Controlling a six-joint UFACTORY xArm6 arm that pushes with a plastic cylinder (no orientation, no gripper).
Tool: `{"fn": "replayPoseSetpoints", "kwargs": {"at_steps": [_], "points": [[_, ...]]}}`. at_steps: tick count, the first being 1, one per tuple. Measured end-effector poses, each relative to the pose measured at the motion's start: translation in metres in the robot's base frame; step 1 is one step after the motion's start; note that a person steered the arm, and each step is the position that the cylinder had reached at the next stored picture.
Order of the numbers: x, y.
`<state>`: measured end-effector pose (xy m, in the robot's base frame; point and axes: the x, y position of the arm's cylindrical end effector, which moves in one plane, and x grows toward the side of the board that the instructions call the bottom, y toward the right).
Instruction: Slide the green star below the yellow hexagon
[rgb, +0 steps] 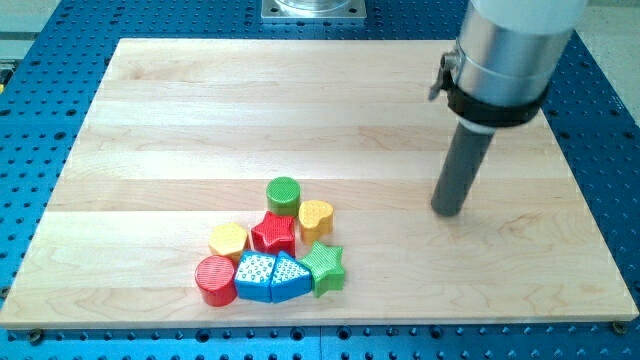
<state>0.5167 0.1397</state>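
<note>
The green star (325, 267) lies near the board's bottom edge, at the right end of a tight cluster of blocks. The yellow hexagon (228, 240) sits at the cluster's left, above the red cylinder (215, 280). Between star and hexagon lie the red star (274, 234) and two blue blocks (271, 277). My tip (449, 211) rests on the board well to the right of the cluster, level with its upper part, touching no block.
A green cylinder (284, 194) tops the cluster and a yellow heart (316, 216) sits just above the green star. The wooden board (330, 100) lies on a blue perforated table. The board's bottom edge runs just under the cluster.
</note>
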Motion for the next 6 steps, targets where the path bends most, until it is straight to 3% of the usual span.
{"fn": "replayPoseSetpoints", "kwargs": {"at_steps": [2, 4, 6], "points": [[0.069, -0.077], [0.092, -0.136], [0.101, -0.150]]}}
